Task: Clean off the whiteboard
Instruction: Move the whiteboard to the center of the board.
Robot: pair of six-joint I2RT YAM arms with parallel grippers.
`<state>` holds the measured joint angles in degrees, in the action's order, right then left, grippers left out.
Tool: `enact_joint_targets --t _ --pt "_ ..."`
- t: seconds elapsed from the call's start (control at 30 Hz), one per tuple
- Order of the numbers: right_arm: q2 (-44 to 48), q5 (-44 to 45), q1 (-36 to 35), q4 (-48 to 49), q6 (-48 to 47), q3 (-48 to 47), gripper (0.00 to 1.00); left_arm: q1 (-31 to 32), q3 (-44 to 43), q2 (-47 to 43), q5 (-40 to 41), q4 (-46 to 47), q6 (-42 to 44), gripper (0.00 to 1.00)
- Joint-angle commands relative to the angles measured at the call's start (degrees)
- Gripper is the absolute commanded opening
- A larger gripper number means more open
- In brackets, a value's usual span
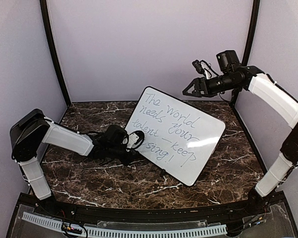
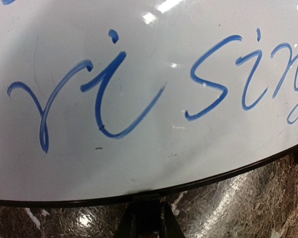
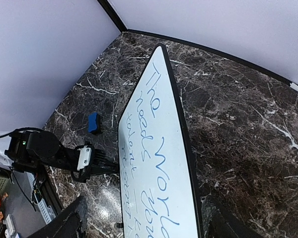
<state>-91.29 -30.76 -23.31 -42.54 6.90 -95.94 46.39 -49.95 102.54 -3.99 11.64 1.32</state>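
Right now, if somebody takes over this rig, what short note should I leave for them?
Left gripper: shut on the left edge of the large white rectangular whiteboard with thin black edge, holding it tilted.
Right gripper: open, empty, raised high.
Small blue eraser block: on the dark marble table, untouched.
Done: nothing wiped; blue handwriting all there.
Left: take eraser, wipe board.

The whiteboard point(image 1: 188, 144) is white, with a thin black edge and blue cursive writing across it. The table point(image 1: 89, 173) is dark brown marble, veined with white. The eraser point(image 3: 93, 122) is blue. The walls point(image 1: 149, 44) are pale lilac. My arms point(image 1: 67, 140) are white with black joints.
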Motion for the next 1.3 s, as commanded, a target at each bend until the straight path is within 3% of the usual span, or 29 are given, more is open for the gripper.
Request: enact_joint_targets --t 0.0,0.43,0.57,0.77,0.93,1.2,1.27 --pt "-1.87 -3.16 -0.16 -0.53 -2.28 -1.11 0.76 1.16 2.44 -3.44 -0.43 1.64 6.92 0.04" --pt "-3.22 -4.84 2.47 -0.71 -1.39 -1.37 0.76 0.13 2.74 -3.05 4.91 1.83 7.64 0.35" --pt "-2.79 -5.25 3.16 -0.48 -0.89 -0.81 0.76 -0.76 2.39 -2.94 5.83 1.81 7.55 0.36" --pt "-2.58 -5.07 4.01 -0.29 -0.53 -0.37 0.76 -3.48 2.13 -3.48 4.76 2.14 7.40 0.30" --pt "-2.33 -4.66 4.33 0.00 -0.23 0.00 0.76 -4.61 2.07 -3.80 0.91 3.23 7.61 0.10" --pt "-1.84 -6.24 4.33 0.44 0.71 0.91 0.75 -4.57 3.56 -4.12 -2.90 4.77 9.01 0.07" --pt "-1.63 -6.64 4.20 0.45 1.19 1.59 0.74 -4.59 4.46 -4.20 -2.82 6.42 9.79 0.02"
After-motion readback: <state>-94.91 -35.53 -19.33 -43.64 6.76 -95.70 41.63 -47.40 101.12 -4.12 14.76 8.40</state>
